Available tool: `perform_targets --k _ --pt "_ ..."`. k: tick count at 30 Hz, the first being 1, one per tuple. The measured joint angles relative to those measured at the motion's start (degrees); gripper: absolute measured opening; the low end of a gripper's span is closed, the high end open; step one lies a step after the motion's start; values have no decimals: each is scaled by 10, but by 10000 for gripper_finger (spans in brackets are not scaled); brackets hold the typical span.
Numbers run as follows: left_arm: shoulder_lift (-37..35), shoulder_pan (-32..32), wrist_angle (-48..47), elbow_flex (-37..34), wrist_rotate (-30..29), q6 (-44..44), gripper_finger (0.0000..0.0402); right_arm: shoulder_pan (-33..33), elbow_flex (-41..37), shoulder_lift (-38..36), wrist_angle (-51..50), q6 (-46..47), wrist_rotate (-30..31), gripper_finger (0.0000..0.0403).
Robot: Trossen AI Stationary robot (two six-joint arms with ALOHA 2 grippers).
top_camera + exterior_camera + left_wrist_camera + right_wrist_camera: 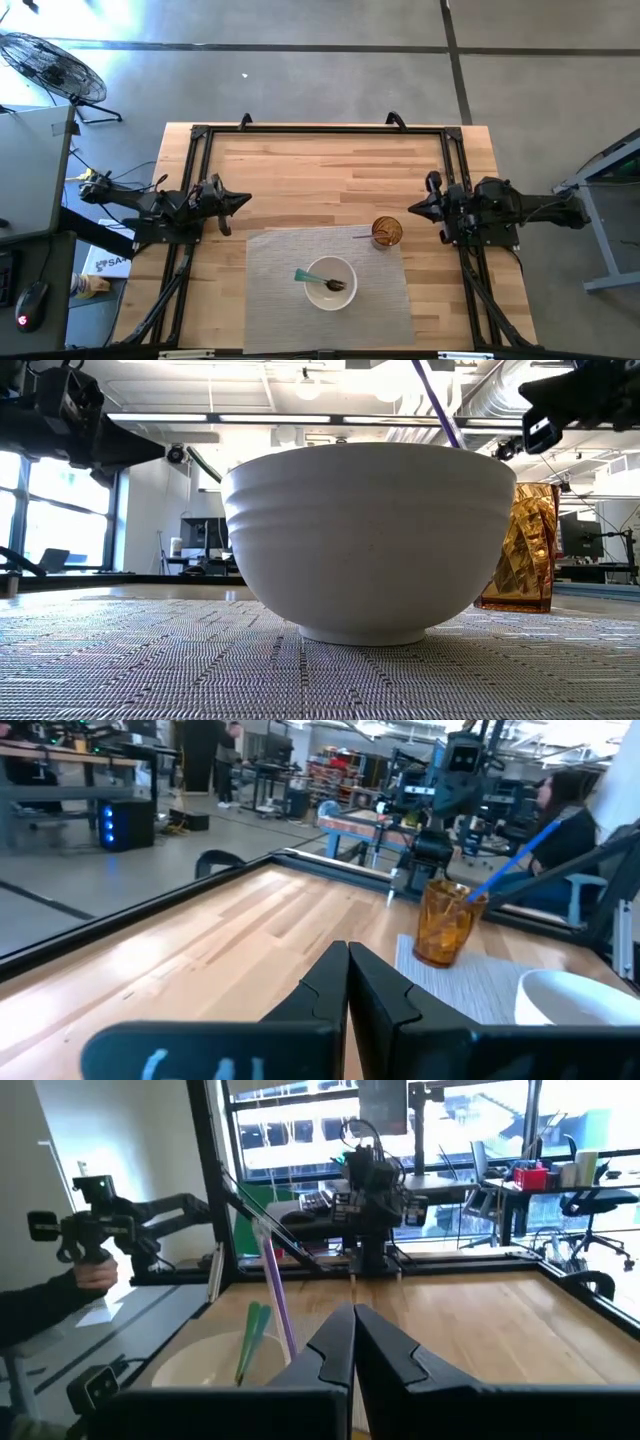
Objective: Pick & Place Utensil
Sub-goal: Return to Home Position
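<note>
A white bowl (330, 283) stands on a grey woven placemat (280, 310). Two teal-handled utensils lie in the bowl, their handles resting on the rim. An amber glass cup (387, 232) stands on the mat's far right corner, and a purple-handled utensil (440, 400) leans in it. My left gripper (243, 202) is shut and empty above the bare wood, left of the mat. My right gripper (411, 209) is shut and empty just right of the cup. The left wrist view shows the cup (443, 923) and the bowl (575, 1000). The right wrist view shows all three utensil handles (262, 1330).
A black frame (320, 129) runs along the table's far and side edges. Bare wood (320, 180) lies between the two arms, far of the mat. A person's hand (85, 1275) holding a controller shows in the room beyond the table.
</note>
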Motion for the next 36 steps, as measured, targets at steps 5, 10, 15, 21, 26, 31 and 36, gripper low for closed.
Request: perform_targets --k 5,10,15,21,26,31,36 --pt "0 0 0 0 10 0 7 0 -38 -9 41 10 0 3" --pt "0 0 0 0 9 0 7 0 -59 -9 52 15 2 2" --pt "0 0 0 0 8 0 7 0 -73 -9 68 15 12 4" --pt "0 0 -1 0 8 0 7 0 -94 -9 98 16 8 2" --pt "0 0 -2 -1 24 16 7 0 -108 -8 113 27 6 3" --pt "0 0 -4 -1 117 27 7 1 -108 -8 117 29 21 4" --pt "0 0 -9 -1 173 26 7 0 -108 -8 100 29 81 11"
